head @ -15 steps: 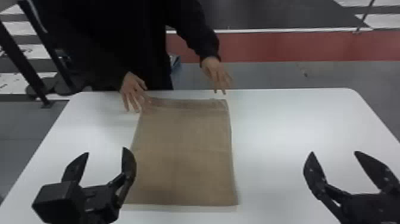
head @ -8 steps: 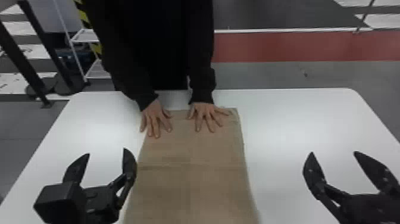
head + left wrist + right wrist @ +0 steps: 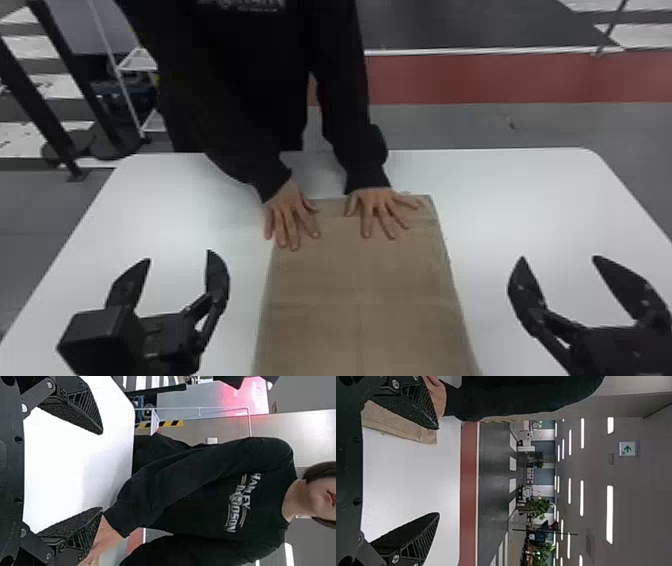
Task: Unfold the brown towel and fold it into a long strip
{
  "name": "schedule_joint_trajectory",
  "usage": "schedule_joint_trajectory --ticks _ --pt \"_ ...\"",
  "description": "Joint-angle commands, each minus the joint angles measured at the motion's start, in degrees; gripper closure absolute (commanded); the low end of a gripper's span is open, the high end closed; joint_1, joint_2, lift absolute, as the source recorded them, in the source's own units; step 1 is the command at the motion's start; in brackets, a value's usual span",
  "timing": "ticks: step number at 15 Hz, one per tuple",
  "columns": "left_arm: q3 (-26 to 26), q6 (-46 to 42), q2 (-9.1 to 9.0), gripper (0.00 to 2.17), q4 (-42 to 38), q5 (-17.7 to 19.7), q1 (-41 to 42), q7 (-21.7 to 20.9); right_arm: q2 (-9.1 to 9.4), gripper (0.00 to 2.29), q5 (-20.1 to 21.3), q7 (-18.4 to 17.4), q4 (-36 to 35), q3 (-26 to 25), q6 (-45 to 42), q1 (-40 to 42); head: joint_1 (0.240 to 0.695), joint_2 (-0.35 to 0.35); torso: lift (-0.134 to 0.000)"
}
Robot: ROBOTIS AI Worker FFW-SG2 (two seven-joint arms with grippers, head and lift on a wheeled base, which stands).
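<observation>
A brown, rectangular cloth towel (image 3: 360, 270) lay flat on the smooth white table (image 3: 575, 200), between the two tools, its far end near the table's far edge. A person's bare hand (image 3: 292, 215) and other hand (image 3: 380, 207) were spread on that far end, probably to square and smooth it before the robot's turn. The black two-fingered left tool (image 3: 178, 257) and matching right tool (image 3: 560, 258) were both released and empty, one on each side, likely placed so each could reach a long edge. Faint creases crossed the cloth; whether layers remained to unfold could not be told. White print (image 3: 237, 502) marked the person's black sweatshirt (image 3: 190, 467).
</observation>
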Motion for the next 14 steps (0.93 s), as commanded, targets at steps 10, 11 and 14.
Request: schedule_joint_trajectory --ticks 10,11,14 --pt "-0.3 0.0 0.00 0.22 0.6 0.0 -0.2 0.0 0.08 0.09 0.0 0.1 1.0 0.2 0.0 -1.0 0.695 0.050 -0.123" --pt "-0.4 0.0 0.00 0.22 0.7 0.0 -0.3 0.0 0.25 0.09 0.2 0.1 2.1 0.2 0.2 -2.2 0.695 0.049 -0.123" --pt "-0.6 0.0 0.09 0.22 0.8 0.0 -0.5 -0.3 1.48 0.09 -0.1 0.1 9.0 1.2 0.7 -9.8 0.695 0.043 -0.123"
